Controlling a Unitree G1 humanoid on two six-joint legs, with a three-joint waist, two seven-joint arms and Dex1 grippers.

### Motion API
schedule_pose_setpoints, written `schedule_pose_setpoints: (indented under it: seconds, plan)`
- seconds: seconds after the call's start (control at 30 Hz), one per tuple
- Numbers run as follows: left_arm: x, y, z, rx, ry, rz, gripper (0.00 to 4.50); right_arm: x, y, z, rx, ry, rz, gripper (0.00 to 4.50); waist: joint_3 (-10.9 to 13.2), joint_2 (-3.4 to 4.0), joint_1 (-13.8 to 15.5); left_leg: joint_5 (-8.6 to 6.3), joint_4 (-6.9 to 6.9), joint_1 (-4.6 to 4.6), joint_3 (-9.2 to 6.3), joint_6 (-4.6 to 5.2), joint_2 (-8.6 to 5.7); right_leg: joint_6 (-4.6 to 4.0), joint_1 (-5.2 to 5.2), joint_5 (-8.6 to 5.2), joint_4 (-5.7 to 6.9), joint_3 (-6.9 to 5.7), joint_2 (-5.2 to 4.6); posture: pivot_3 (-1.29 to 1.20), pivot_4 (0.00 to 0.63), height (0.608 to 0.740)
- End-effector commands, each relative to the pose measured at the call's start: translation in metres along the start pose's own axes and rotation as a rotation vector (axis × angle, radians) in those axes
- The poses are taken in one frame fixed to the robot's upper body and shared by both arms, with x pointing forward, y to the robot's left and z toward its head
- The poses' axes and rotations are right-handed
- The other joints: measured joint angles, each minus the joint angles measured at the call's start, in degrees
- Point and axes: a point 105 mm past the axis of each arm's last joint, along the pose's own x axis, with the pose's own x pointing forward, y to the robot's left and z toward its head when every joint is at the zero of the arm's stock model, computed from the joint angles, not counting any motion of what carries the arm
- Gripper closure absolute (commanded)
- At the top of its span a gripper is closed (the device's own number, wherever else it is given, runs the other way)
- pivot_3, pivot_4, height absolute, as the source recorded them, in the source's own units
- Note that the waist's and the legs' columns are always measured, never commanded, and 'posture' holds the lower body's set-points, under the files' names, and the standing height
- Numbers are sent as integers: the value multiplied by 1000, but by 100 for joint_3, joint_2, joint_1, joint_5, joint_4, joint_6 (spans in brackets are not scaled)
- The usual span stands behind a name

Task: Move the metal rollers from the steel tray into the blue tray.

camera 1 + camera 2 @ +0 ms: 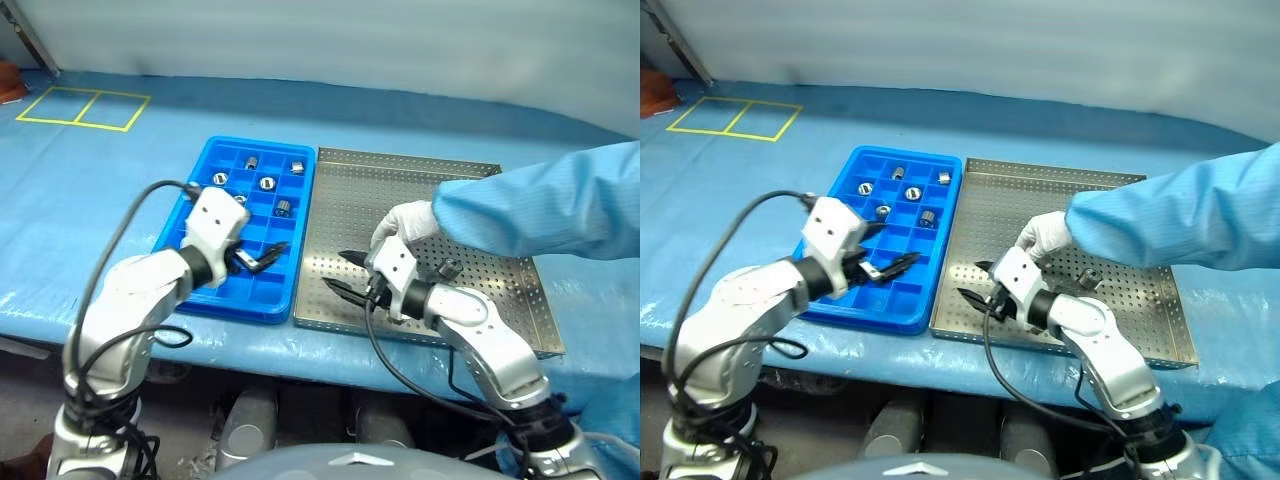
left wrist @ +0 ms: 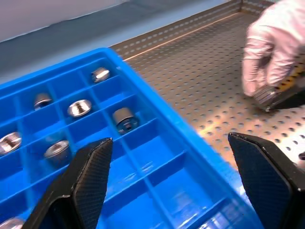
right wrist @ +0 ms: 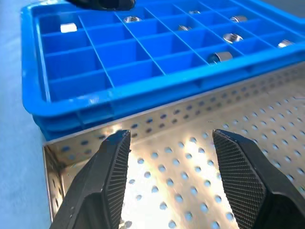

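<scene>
Left hand is hovering wide open and empty over the blue tray; right hand, half-open and empty, is waiting over the steel tray as a person's gloved hand is reaching in.

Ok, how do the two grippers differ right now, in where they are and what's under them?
The left gripper hovers over the blue tray, above compartments near its front; the right gripper hovers over the steel tray, above bare perforated floor. The left gripper points toward the steel tray, the right gripper toward the blue tray. A person's gloved hand sits just behind the right gripper, none near the left. Both are open and hold nothing.
</scene>
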Motion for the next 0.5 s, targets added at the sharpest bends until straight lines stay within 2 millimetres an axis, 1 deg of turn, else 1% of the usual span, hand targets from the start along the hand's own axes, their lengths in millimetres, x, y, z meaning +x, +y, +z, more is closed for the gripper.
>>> schedule_pose_setpoints:
  seconds: [0.03, 0.13, 0.3, 0.4, 0.5]
  plan:
    - [23, -13, 5, 68, -26, -142, 290, -15, 1, 12, -60, -15, -43, 1596, 0, 0, -115, 0, 0, 0, 1, 0, 0, 0, 0, 0, -1, 1, 0, 30, 150, 740]
    - [46, -23, 1, 82, -5, -257, 290, -25, -3, 7, -61, 19, -122, 1596, 0, 0, -287, 0, 0, -2, 2, 0, 0, 1, -1, 0, -1, 1, 0, -42, 150, 740]
    - [72, -46, -8, 131, 33, -440, 290, -42, -7, -2, -46, 70, -233, 1596, 0, 1, -587, -1, 3, -4, 6, 2, -2, 5, -3, 2, 0, 7, -1, -134, 150, 740]
    - [89, -49, -14, 187, 64, -455, 290, -50, -6, -3, -38, 79, -275, 1596, -1, 2, -740, -1, 4, -4, 6, 3, -1, 6, -4, 2, 3, 9, 1, -183, 150, 740]
    - [106, -46, -20, 222, 102, -419, 290, -54, -5, -4, -30, 82, -304, 1596, -1, 2, -887, -1, 8, -3, 8, 3, -2, 8, -4, 4, 5, 13, 3, -221, 150, 740]
